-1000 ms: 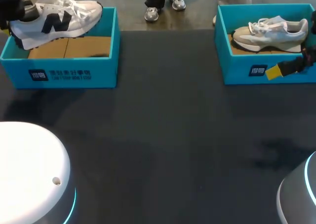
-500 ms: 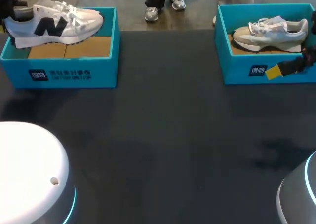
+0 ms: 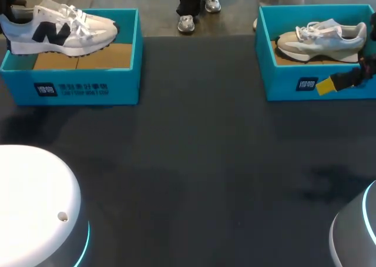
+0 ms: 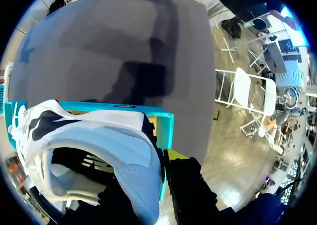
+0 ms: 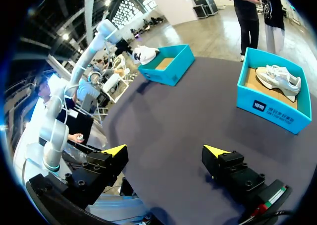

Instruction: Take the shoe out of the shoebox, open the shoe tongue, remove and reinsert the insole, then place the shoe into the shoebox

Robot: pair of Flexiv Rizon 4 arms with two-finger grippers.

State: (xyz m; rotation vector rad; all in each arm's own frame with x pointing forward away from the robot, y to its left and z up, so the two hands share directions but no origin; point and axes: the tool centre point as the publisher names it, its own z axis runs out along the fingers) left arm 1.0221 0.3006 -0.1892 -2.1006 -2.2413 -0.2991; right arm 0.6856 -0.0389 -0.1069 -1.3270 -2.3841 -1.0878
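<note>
A white shoe with a dark side mark hangs level just above the left blue shoebox, its heel at the far left. My left gripper is shut on the heel. In the left wrist view the heel collar sits between the fingers of the left gripper, over the box wall. My right gripper stands open and holds nothing, well above the table. One of its yellow fingertips shows before the right box.
A second blue shoebox at the back right holds a pale grey shoe; the right wrist view shows both this box and the left box. Dark tabletop lies between and in front of the boxes.
The white shoe has shifted left over its box and come level from a toe-up tilt, still held by the left gripper. The right arm has not moved.
</note>
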